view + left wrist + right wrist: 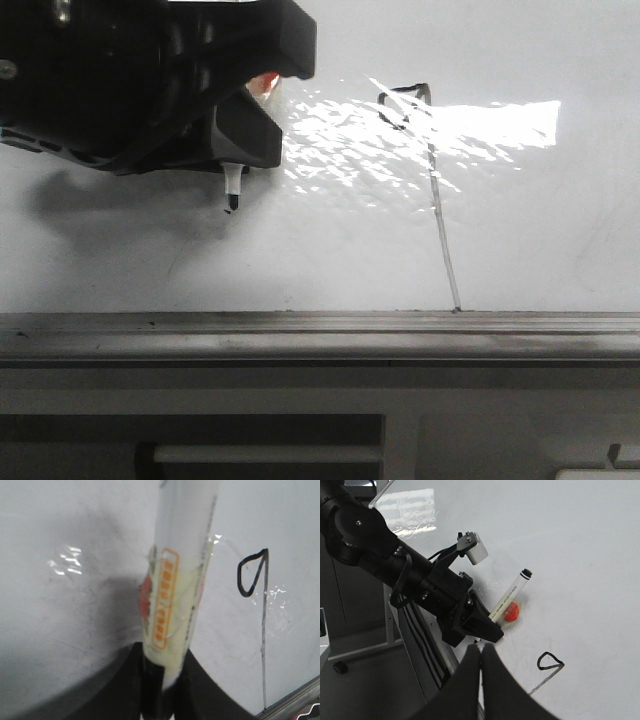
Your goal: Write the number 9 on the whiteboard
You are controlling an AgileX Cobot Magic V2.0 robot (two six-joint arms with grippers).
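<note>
Left end effector point(232, 150) pinches a white marker point(177, 580), its black fingers point(200, 690) closed around the barrel where an orange-printed label is taped on. In the front view the marker's dark tip point(232, 200) points down at the whiteboard point(120, 260), at the left of the scene; whether it touches the surface cannot be told. To its right, well apart from the tip, the number 9 point(430, 170) is drawn in thin black line: a small angular loop at the far end, partly washed out by bright rippled glare, and a long slanted tail running nearer to the grey edge rail point(320, 335). Right end effector point(481, 680) has its two dark fingers pressed together with only a slit between them, holding nothing, well away from the loop.
</note>
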